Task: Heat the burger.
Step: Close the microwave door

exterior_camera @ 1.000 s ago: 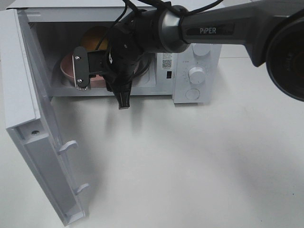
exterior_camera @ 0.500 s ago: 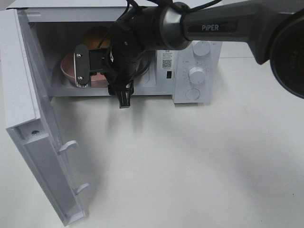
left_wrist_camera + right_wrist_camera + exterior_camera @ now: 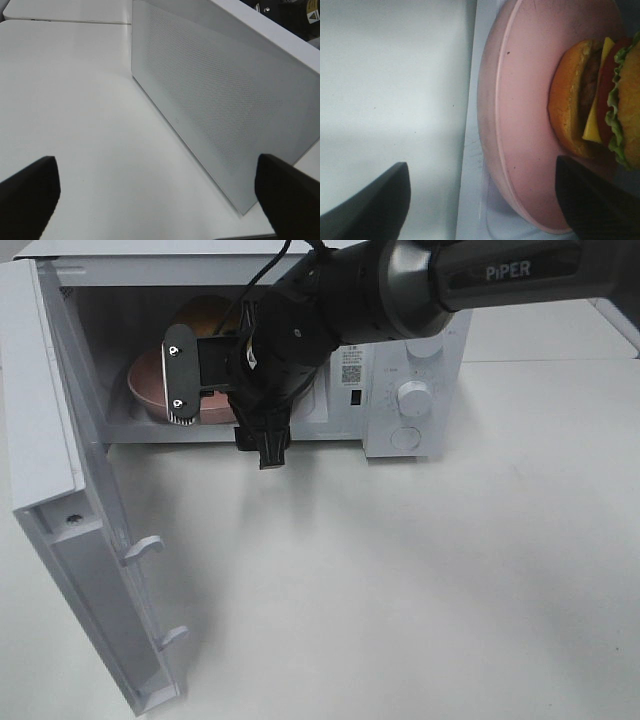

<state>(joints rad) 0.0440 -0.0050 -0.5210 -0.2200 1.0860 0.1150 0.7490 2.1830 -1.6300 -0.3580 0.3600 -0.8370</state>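
Observation:
The burger [image 3: 203, 317] sits on a round pink plate [image 3: 148, 382] inside the open white microwave [image 3: 440, 350]; only its golden bun shows here. In the right wrist view the burger [image 3: 600, 107], with lettuce, cheese and tomato, lies on the plate [image 3: 520, 120] just ahead of the fingers. My right gripper [image 3: 222, 412] reaches across to the microwave's mouth, open and empty, with its jaws wide apart in front of the plate. It also shows in the right wrist view [image 3: 480, 205]. My left gripper [image 3: 160, 195] is open and empty beside the microwave's perforated open door [image 3: 215, 100]. It is out of sight in the exterior view.
The microwave door [image 3: 70, 490] stands swung wide open to the left, reaching toward the table's front. The control panel with knobs [image 3: 413, 398] is on the microwave's right. The right arm [image 3: 480, 280] spans over the microwave's top. White tabletop [image 3: 400, 580] lies in front.
My right gripper has shifted slightly to the right at the microwave's mouth, and the arm's bulky rear part has left the right edge. Plate and burger have not moved.

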